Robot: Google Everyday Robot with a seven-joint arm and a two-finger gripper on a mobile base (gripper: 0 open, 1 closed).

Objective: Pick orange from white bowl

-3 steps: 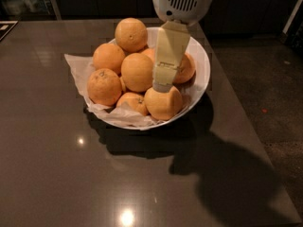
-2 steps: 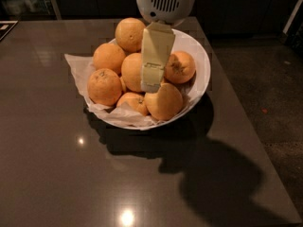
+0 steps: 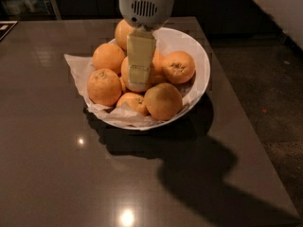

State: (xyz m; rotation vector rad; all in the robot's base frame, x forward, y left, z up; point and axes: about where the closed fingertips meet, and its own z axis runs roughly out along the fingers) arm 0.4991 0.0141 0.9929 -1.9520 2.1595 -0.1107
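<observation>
The white bowl (image 3: pixel 201 82) stands on the dark table, lined with crinkled white paper (image 3: pixel 77 65) and piled with several oranges. The large smooth orange (image 3: pixel 158 73) sits in the middle of the pile, mostly hidden behind my gripper. My gripper (image 3: pixel 138 82) hangs straight down from its pale round wrist housing (image 3: pixel 146 6) and is open above that middle orange. Oranges with speckled stem ends lie at the front left (image 3: pixel 103 86) and at the right (image 3: pixel 178 66).
More oranges lie at the back (image 3: pixel 123 32), left (image 3: pixel 108 56), front (image 3: pixel 134 101) and front right (image 3: pixel 163 101) of the bowl. The dark glossy table (image 3: pixel 57 164) ends at the right, with floor (image 3: pixel 270 79) beyond. The arm's shadow falls on the table in front of the bowl.
The gripper has moved left across the bowl, from the right-hand oranges to the middle one, and is slightly lower, still above the pile. The oranges have not moved.
</observation>
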